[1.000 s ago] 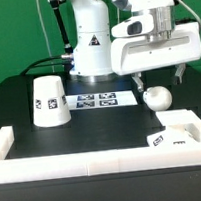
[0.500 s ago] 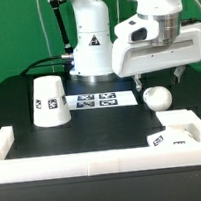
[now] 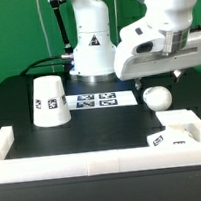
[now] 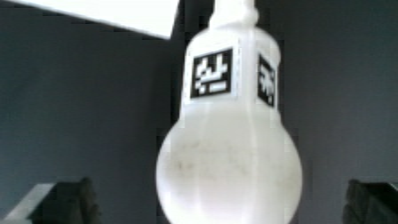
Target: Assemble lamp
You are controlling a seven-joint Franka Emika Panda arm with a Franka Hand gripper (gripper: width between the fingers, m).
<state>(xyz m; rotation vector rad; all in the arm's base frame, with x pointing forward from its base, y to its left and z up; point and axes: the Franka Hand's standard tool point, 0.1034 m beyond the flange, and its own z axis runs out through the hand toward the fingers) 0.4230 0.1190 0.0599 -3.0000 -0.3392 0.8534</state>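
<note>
The white ball-shaped bulb (image 3: 157,98) lies on the black table at the exterior view's right, just past the marker board (image 3: 100,99). My gripper (image 3: 157,81) hangs right above it, open and empty, tilted. In the wrist view the bulb (image 4: 231,150) fills the middle, its tagged neck pointing away, and the dark fingertips (image 4: 63,201) stand wide apart on either side of my gripper (image 4: 217,205); they do not touch the bulb. The cone-shaped shade (image 3: 48,101) stands at the left. The flat base block (image 3: 175,133) lies in the front right corner.
A long white rail (image 3: 95,159) edges the front of the table and turns up at both ends. The arm's own white pedestal (image 3: 91,44) stands behind the marker board. A green wall is behind.
The arm's wrist has tilted and swung toward the exterior view's right while the gripper stays over the bulb. The bulb, shade and base have not moved.
</note>
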